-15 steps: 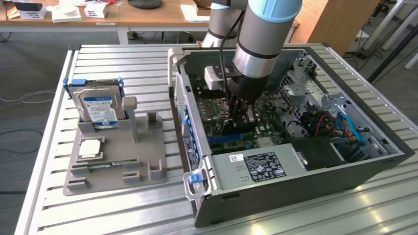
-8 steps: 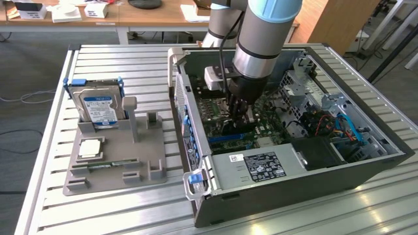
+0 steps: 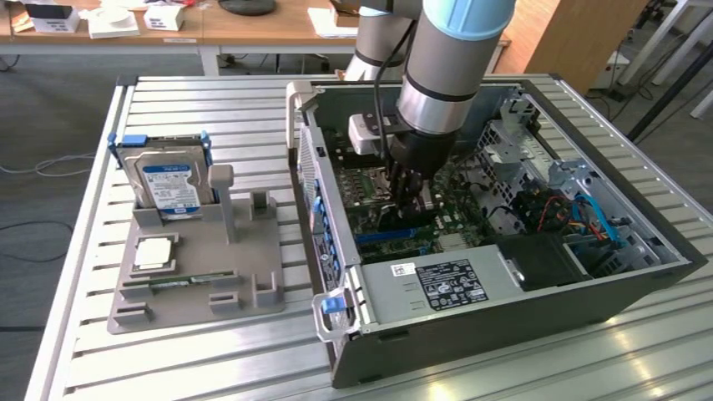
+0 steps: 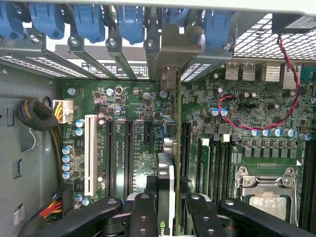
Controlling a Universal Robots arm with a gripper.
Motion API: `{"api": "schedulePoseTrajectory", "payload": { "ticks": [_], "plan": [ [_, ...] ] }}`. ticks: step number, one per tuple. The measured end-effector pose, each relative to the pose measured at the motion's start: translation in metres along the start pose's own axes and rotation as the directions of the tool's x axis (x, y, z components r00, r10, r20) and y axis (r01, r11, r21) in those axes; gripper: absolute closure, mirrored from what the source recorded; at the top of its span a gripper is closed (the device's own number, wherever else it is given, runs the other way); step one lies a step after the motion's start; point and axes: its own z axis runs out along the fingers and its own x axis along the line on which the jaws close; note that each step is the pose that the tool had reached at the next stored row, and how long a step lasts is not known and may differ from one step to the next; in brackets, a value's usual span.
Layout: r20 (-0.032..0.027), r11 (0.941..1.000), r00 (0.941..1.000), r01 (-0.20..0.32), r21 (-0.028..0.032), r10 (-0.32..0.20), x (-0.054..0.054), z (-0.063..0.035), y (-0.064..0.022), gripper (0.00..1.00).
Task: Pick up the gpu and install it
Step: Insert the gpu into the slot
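Part of the NVIDIA name is legible on the gpu.

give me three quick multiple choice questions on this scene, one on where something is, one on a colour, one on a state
1. Where is the gpu?
A in the grey holder
B inside the computer case, over the motherboard
C on the wooden desk

2. What colour are the slot clips?
A yellow
B white
C blue

3. How is the claw?
A shut on the gpu
B open and empty
C shut on the hard drive

Answers:
1 B, the card stands on edge above the board.
2 C, the whole row of clips is blue.
3 A, it clamps the card from both sides.
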Motion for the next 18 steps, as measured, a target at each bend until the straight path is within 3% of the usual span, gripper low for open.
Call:
{"api": "schedulePoseTrajectory", "payload": {
  "ticks": [18],
  "plan": [
    [0.0001,1.0000,1.0000,-0.001,0.0001,0.001,0.0000,0.0020,0.0001,0.73]
  ]
}}
